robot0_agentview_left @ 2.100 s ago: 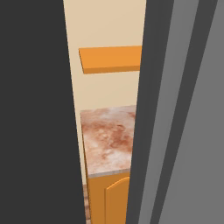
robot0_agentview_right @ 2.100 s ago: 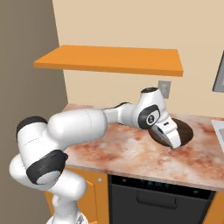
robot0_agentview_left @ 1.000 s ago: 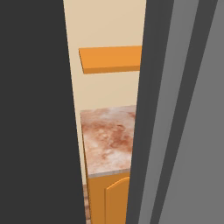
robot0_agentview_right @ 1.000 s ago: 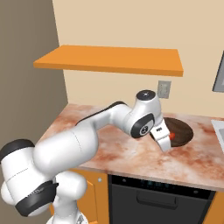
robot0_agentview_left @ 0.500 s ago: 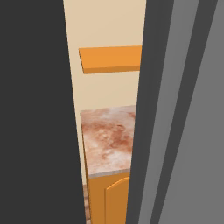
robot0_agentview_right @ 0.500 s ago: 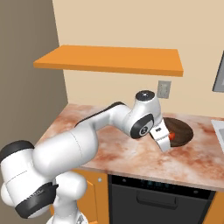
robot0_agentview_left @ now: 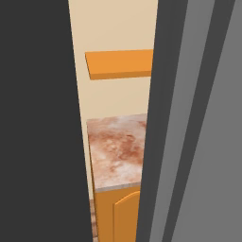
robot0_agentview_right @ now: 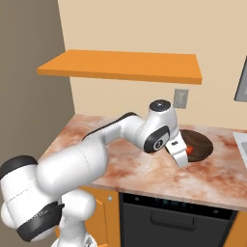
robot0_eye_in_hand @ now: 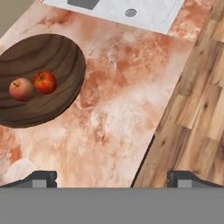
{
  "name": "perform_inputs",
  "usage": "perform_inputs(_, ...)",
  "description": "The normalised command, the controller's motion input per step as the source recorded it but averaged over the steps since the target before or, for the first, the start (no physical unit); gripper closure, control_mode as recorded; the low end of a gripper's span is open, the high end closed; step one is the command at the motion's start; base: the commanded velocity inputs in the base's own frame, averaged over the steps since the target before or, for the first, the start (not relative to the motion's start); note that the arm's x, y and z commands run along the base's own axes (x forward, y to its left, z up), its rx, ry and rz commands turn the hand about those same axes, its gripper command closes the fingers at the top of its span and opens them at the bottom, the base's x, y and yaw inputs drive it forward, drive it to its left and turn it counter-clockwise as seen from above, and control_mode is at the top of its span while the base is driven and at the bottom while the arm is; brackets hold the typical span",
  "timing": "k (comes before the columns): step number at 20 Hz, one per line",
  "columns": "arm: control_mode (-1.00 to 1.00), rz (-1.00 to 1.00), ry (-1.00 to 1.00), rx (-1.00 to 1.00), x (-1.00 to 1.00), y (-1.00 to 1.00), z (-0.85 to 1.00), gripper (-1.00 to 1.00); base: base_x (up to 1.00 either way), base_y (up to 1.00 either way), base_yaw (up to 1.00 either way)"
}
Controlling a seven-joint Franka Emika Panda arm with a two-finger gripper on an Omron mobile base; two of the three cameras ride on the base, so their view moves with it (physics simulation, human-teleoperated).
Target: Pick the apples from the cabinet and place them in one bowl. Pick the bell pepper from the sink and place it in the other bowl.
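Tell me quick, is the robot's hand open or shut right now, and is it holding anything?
End effector: open, holding nothing; both apples sit in the wooden bowl.

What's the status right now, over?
Tool open, empty. Two apples in the dark wooden bowl. Sink beyond, counter path open.

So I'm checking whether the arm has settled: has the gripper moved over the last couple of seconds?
Yes. In the right base view the gripper has pulled back off the dark wooden bowl toward its near-left rim, and stands open.
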Motion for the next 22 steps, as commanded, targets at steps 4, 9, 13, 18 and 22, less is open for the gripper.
perform_inputs(4,-1.00,0.00,-0.41,0.01,-0.36,-0.02,0.01,-1.00,0.00,0.00,0.00)
perform_inputs(9,-1.00,-0.05,-0.34,0.00,-0.32,-0.07,0.01,-1.00,0.00,0.00,0.00)
perform_inputs(13,-1.00,-0.22,-0.03,0.00,-0.14,-0.16,0.02,-1.00,0.00,0.00,0.00)
perform_inputs(18,-1.00,-0.21,0.02,0.00,-0.12,-0.06,0.14,-1.00,0.00,0.00,0.00)
perform_inputs(22,-1.00,-0.11,0.00,-0.02,-0.23,-0.03,0.11,-1.00,0.00,0.00,0.00)
